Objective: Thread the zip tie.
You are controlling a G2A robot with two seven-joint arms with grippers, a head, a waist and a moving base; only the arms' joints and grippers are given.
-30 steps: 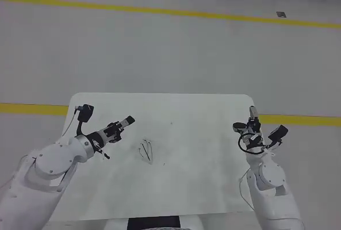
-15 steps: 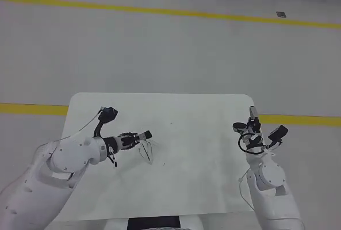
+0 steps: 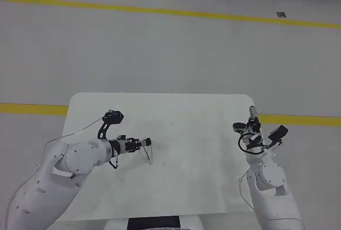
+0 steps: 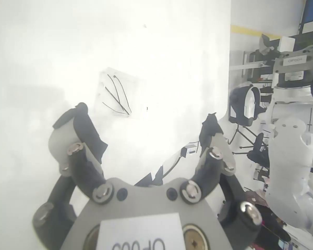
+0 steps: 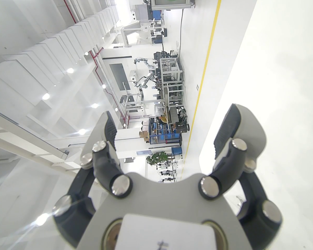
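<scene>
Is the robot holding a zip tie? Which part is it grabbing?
No, nothing is held. The left gripper and right gripper are both open and empty; the zip ties lie untouched on the table.

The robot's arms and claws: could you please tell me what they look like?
Both arms are smooth white shells: left arm, right arm. Each wrist carries a black camera with a cable. The left claw and right claw have grey bases, black fingers, silver screws and a white label.
</scene>
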